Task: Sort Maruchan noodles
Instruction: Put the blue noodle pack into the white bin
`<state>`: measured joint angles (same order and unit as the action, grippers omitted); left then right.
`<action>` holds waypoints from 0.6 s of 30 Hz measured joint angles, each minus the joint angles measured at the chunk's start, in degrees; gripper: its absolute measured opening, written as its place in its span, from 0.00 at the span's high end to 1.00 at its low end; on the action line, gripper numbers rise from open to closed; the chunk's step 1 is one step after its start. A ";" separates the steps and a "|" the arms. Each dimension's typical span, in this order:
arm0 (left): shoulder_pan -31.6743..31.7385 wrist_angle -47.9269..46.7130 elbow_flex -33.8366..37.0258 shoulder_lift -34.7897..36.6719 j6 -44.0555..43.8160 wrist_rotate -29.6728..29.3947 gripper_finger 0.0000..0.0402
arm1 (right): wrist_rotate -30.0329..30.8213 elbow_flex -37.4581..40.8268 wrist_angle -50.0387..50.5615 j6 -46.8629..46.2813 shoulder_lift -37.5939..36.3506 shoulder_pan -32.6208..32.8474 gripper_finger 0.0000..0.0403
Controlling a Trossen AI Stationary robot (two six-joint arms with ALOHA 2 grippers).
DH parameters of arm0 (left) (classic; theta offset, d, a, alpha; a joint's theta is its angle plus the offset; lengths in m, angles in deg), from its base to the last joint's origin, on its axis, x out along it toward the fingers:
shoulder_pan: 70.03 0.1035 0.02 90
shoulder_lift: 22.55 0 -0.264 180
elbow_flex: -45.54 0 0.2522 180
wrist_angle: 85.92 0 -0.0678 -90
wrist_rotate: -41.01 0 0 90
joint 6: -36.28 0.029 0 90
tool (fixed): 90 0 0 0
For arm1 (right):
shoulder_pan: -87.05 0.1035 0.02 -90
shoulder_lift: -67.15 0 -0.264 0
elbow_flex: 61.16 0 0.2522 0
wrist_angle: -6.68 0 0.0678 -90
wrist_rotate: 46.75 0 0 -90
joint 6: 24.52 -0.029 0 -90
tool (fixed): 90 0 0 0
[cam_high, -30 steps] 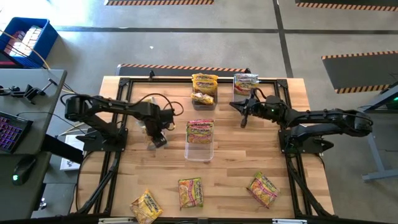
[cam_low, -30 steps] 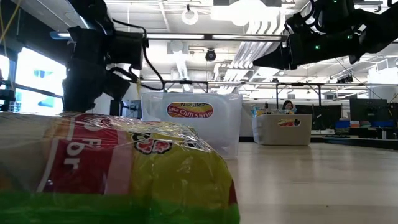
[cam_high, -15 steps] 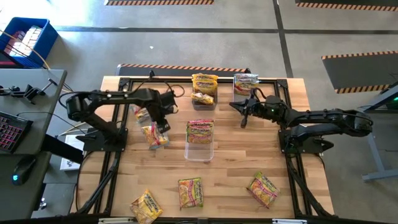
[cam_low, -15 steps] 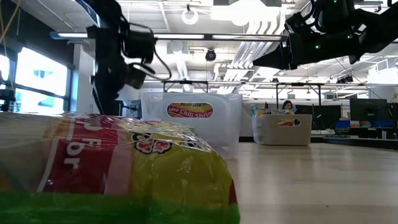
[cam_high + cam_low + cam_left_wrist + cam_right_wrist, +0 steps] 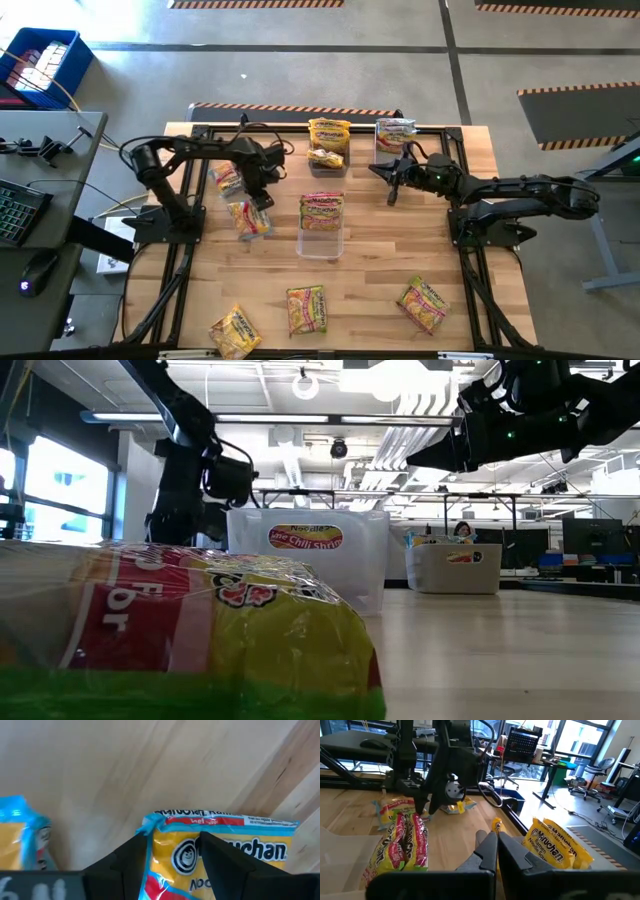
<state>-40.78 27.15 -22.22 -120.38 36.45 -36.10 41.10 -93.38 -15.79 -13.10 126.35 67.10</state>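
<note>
The left gripper (image 5: 258, 192) hangs with fingers spread over 2 noodle packets (image 5: 241, 203) lying on the table just beneath it. The right gripper (image 5: 392, 186), fingers pressed together and empty, hovers beside the far bins (image 5: 396, 138)

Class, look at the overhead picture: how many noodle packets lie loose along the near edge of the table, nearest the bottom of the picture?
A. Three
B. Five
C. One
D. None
A: three packets lie apart on the bare wood there, a left packet, a middle packet and a right packet, none of them in a bin.
</note>
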 joint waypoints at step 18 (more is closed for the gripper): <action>0.75 0.24 0.04 5.81 6.82 2.11 0.98 | -2.51 0.00 1.73 -1.75 0.04 0.00 1.00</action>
<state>-40.03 27.39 -22.17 -114.57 43.26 -33.99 38.59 -93.38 -14.06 -14.85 126.40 67.10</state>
